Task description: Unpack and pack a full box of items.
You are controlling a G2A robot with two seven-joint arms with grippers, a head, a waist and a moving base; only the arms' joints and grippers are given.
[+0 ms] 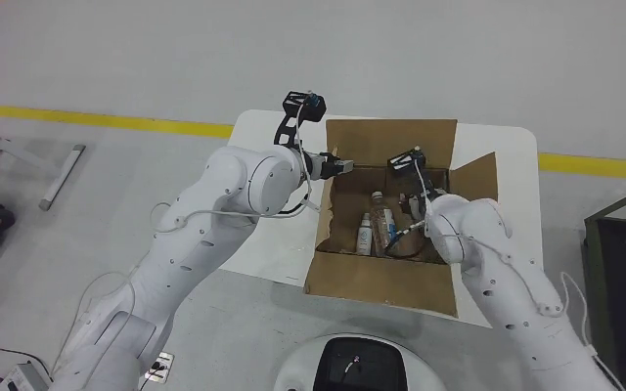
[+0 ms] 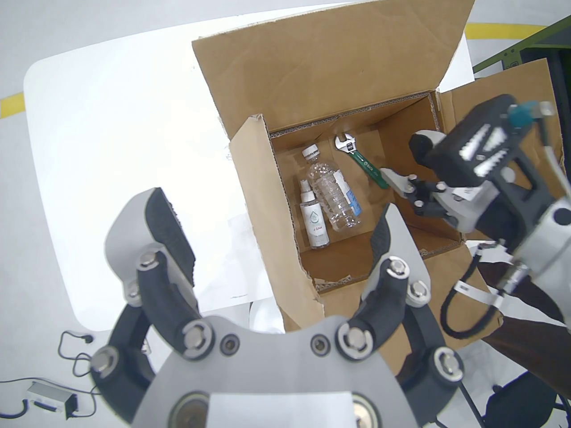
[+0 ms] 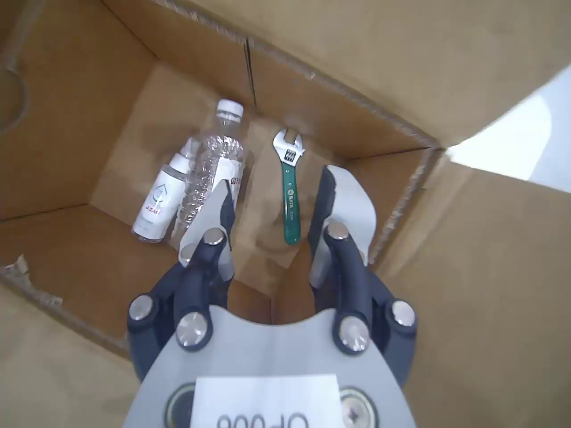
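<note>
We think unpacking is hardly begun: the wrench (image 3: 289, 189), water bottle (image 3: 214, 162) and spray bottle (image 3: 156, 207) lie inside the box (image 1: 381, 283). Our right gripper (image 3: 275, 180) hangs wide open above the wrench, the left gripper (image 2: 272, 202) also wide at the box's left wall.

I see a white table (image 1: 262, 132) with rounded corners; directly on it stands one open cardboard box (image 1: 389, 143), flaps spread outward.
</note>
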